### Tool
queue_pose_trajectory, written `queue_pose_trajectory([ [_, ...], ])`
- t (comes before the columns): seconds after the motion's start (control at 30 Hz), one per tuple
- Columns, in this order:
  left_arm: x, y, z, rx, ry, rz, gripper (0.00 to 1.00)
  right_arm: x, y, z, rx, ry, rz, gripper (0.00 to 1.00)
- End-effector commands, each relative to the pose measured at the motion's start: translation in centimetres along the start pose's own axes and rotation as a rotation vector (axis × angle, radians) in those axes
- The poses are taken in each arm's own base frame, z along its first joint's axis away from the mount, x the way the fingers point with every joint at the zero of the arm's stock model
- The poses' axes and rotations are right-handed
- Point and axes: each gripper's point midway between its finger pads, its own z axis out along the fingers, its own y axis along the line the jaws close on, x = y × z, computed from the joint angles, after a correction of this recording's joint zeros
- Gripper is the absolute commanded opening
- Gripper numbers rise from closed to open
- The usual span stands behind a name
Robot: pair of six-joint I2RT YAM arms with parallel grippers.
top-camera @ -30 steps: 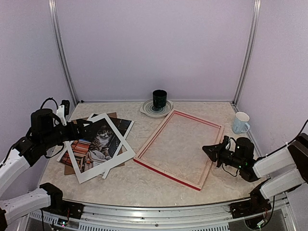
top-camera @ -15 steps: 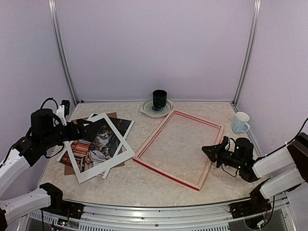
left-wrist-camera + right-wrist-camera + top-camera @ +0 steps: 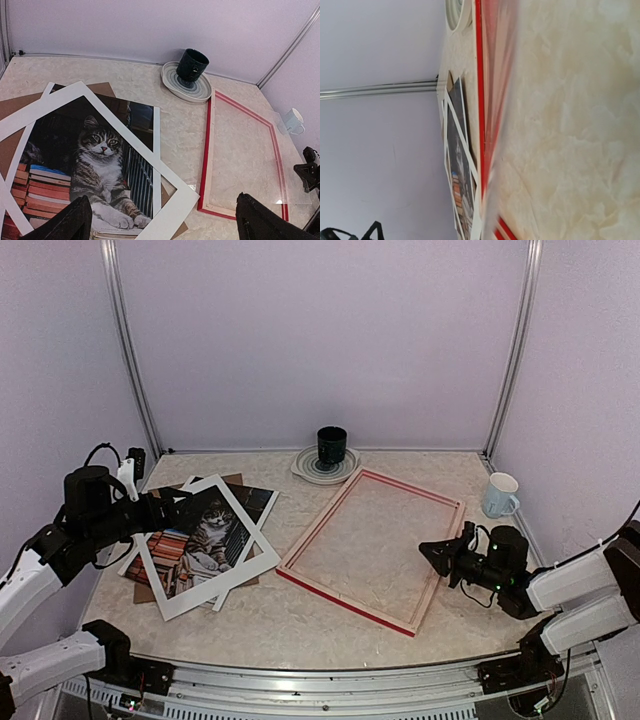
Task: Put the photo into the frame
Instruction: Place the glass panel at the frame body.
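The photo (image 3: 207,527) of a grey tabby cat and books lies flat at the left of the table, partly covered by a tilted white mat (image 3: 262,552). In the left wrist view the photo (image 3: 97,150) fills the lower left. The frame (image 3: 343,599), with red edges and a pale back, lies flat at the middle right; its left rail (image 3: 206,150) shows beside the mat's corner. My left gripper (image 3: 178,502) hovers open over the photo's far left part, its fingertips (image 3: 70,225) wide apart. My right gripper (image 3: 432,552) is shut and low at the frame's right rail. The right wrist view has the frame's red edge (image 3: 479,100) sideways and blurred.
A brown backing board (image 3: 146,591) lies under the photo and mat. A dark green mug (image 3: 331,446) stands on a striped plate (image 3: 306,471) at the back. A pale blue mug (image 3: 499,494) stands at the back right. Walls close in three sides.
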Motion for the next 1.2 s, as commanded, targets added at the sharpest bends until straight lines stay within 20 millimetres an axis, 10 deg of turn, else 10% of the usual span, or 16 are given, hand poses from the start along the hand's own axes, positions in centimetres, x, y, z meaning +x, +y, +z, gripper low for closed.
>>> queue_pose_trajectory([
  [0.0, -0.2, -0.09, 0.04, 0.013, -0.015, -0.003, 0.99, 0.86, 0.19, 0.02, -0.012, 0.026, -0.01, 0.0],
  [1.17, -0.32, -0.19, -0.13, 0.018, -0.021, -0.002, 0.99, 1.71, 0.38, -0.24, -0.004, 0.023, -0.012, 0.0],
])
